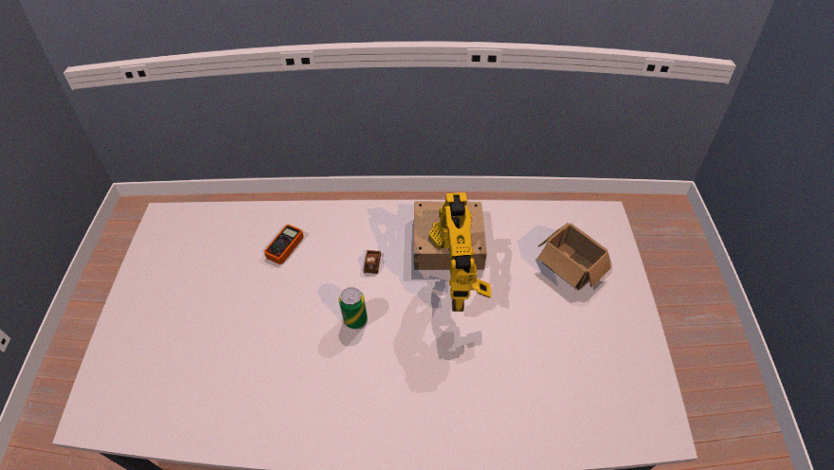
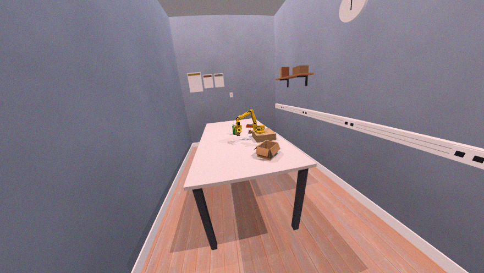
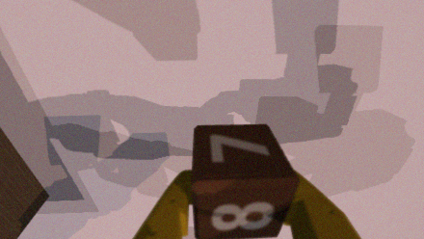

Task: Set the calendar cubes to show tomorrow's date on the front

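You have the gripper [image 3: 243, 212] pinching a dark brown number cube [image 3: 241, 178], one yellow finger [image 3: 166, 212] against each side; the wrist view shows a 7 on the upper face and an 8 on the face toward the camera. This side grip leaves the numbered faces exposed, so you can judge which way up each digit stands before setting the cube down. The cube hangs above the pale table [image 1: 174, 379], with only shadows directly beneath it. In the top view, the arm [image 1: 458, 244] reaches straight forward from its wooden base block [image 1: 421, 257]; the cube itself is hidden under the gripper there. The calendar tray [image 1: 371, 262], with its remaining cube, sits apart on the table to one side of the base block, so the carried cube is out of its slot and well away from it. Its printing is too small to read. A green can [image 1: 353, 309] stands near the tray; expect it to restrict the return path. Farther out lie an orange meter [image 1: 282, 243] and an open cardboard box [image 1: 573, 255].
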